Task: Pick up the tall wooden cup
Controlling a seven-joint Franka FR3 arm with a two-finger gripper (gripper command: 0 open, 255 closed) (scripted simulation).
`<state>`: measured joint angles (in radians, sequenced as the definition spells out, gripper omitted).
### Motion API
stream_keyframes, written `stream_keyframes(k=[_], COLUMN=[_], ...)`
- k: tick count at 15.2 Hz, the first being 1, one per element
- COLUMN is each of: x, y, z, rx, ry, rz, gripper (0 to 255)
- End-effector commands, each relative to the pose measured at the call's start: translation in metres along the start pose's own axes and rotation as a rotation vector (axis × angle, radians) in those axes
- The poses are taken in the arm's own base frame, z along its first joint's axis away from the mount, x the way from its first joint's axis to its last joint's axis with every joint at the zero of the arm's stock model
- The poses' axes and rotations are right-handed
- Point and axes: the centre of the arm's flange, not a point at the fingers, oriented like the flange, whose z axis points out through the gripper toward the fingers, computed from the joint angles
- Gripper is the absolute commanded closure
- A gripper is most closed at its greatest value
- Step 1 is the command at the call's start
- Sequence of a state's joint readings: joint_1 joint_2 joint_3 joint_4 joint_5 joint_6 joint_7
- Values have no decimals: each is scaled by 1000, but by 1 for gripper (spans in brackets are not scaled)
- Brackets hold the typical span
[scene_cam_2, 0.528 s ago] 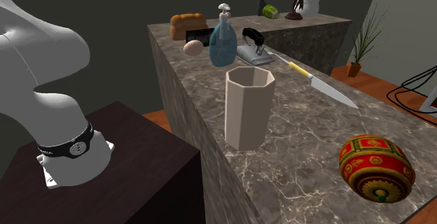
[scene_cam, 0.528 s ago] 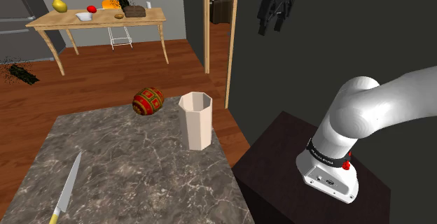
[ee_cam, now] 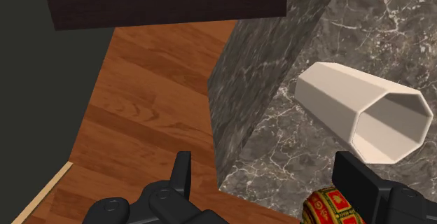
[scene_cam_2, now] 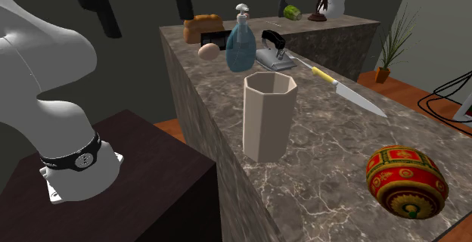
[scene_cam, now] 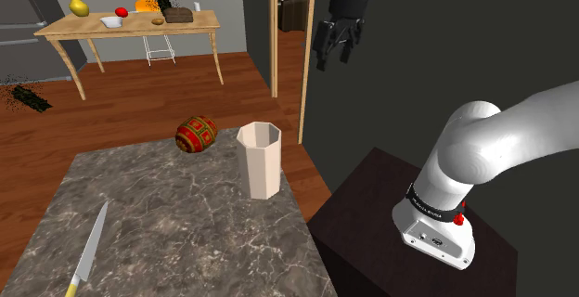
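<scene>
The tall cup (scene_cam: 258, 161) is pale beige with eight flat sides. It stands upright near the edge of the dark marble counter (scene_cam: 176, 225) that faces the arm's stand. In the second exterior view the cup (scene_cam_2: 269, 116) stands mid-counter. My gripper (scene_cam: 334, 52) hangs open high in the air, above the cup and off toward the shoulder view's right, beyond the counter's edge. Its black fingers (scene_cam_2: 106, 13) show at the top of the second exterior view. In the wrist view the gripper (ee_cam: 263, 158) has nothing between its fingers, over the wood floor, and the cup (ee_cam: 364, 110) lies off to one side.
A red patterned barrel-shaped ornament (scene_cam: 196, 134) lies on the counter just beyond the cup. A yellow-handled knife (scene_cam: 88, 249) lies toward the counter's near end. A blue soap bottle (scene_cam_2: 240, 44), an egg (scene_cam_2: 206, 51) and a loaf (scene_cam_2: 203, 27) sit farther along. The dark stand (scene_cam: 418, 239) is beside the counter.
The gripper has moved toward the shoulder view's left and a little lower, coming into the top of the second exterior view. The cup and the other things have not moved.
</scene>
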<state>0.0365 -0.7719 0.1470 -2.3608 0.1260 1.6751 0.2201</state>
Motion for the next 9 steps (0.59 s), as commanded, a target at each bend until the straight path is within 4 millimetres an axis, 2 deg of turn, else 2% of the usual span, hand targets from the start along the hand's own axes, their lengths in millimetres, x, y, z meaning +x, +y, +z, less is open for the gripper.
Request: stream_keyframes(k=[1, 9], x=[6, 28], y=[-20, -100], z=[18, 87], rx=[-5, -26], ry=[-1, -9], rz=[4, 17], gripper=[0, 0])
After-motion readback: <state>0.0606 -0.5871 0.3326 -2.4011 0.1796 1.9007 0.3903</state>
